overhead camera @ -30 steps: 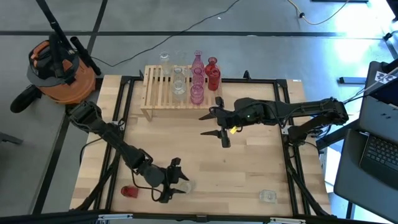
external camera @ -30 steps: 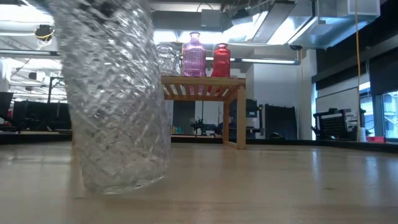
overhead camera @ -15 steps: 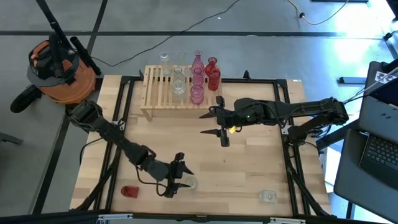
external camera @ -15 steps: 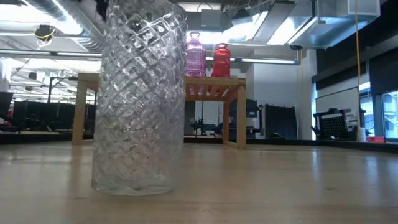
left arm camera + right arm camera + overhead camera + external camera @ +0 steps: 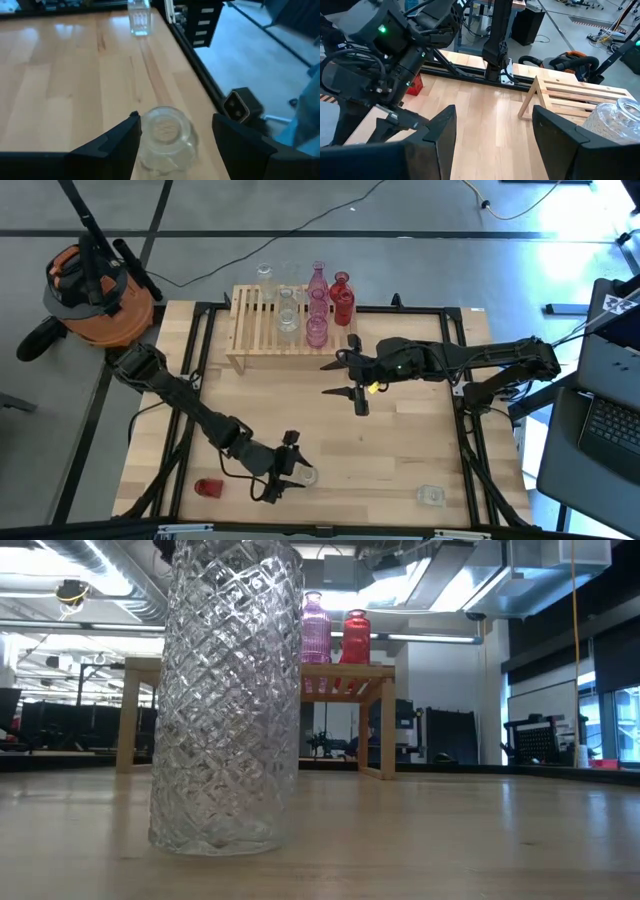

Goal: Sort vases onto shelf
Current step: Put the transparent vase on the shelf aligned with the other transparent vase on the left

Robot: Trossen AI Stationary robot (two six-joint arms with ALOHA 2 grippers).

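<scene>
Left gripper (image 5: 293,473) fingers open around clear vase (image 5: 304,475) near table's front edge

A robotics lab or workshop is showing here. A wooden tabletop (image 5: 400,450) in a black metal frame is standing on a grey concrete floor (image 5: 420,270), with cables (image 5: 300,230) trailing across it toward twelve o'clock. An orange shop vacuum (image 5: 95,295) is sitting at ten o'clock, a laptop (image 5: 610,430) at three. Exposed ceiling ducts (image 5: 440,570) are running overhead.

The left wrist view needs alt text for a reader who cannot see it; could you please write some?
A clear glass vase stands on the wooden table between the open fingers of the left gripper. A second clear vase stands farther off near the table's edge.
</scene>
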